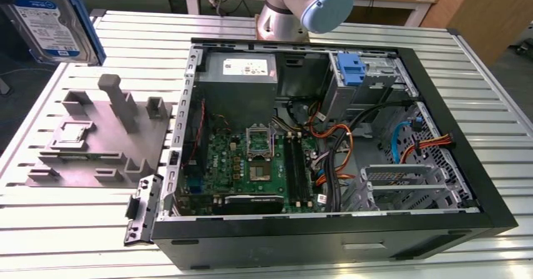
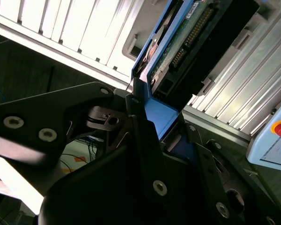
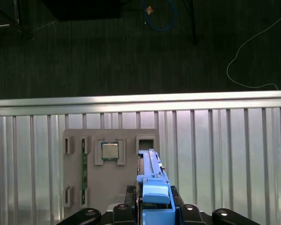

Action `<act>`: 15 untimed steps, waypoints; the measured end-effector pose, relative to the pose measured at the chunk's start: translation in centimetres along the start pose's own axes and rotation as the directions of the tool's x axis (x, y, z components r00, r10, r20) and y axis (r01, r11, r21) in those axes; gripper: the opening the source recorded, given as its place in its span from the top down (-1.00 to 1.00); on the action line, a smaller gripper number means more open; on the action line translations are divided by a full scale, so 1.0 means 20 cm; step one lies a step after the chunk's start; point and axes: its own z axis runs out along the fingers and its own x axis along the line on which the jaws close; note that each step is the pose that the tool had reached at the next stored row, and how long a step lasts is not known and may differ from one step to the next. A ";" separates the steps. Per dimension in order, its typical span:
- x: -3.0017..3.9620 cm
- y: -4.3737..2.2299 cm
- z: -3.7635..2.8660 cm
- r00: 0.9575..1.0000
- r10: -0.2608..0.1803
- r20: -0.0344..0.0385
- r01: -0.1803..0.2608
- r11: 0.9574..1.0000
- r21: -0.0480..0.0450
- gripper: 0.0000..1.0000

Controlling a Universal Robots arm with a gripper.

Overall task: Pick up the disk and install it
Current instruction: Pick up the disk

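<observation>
Up high at the exterior view's left, the disk [image 1: 52,18] hangs in the air over the edge of the table [image 1: 75,229]. Its white and blue label faces the camera, and a blue rail runs down its side.

The jaws are closed on the disk. In the second wrist view, black jaw parts press on the blue rail from both sides, and the disk [image 2: 187,42] shows its green underside. In the first wrist view the disk [image 3: 150,168] is seen edge on, standing up between the jaws.

Just below the disk, a grey holder [image 1: 92,148] lies flat on the table. In the first wrist view this holder [image 3: 110,183] carries a square chip [image 3: 109,151] and a thin green stick [image 3: 84,171], each in its own slot.

Next comes the open computer case [image 1: 333,241], lying on its side. A grey box [image 1: 237,67] with a white sticker sits in its far left corner. A green board [image 1: 249,160] lies near the middle.

Behind the case stands the arm [image 1: 304,7]. Further right in the case, a blue bracket [image 1: 354,73] sits in a far bay. Orange wires [image 1: 337,135] run between the board and a bare metal cage [image 1: 400,182] near the right wall.
</observation>
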 end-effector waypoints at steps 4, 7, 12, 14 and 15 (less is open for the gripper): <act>0.000 0.000 -0.008 1.000 0.000 0.000 0.000 1.000 0.000 0.26; 0.000 0.000 -0.013 1.000 0.000 0.000 0.000 1.000 0.000 0.26; 0.000 0.000 -0.022 1.000 0.000 0.000 0.000 1.000 0.000 0.26; 0.000 0.000 -0.025 1.000 0.000 0.000 0.000 1.000 0.000 0.26; 0.000 0.000 -0.026 1.000 0.000 0.000 0.000 1.000 0.000 0.26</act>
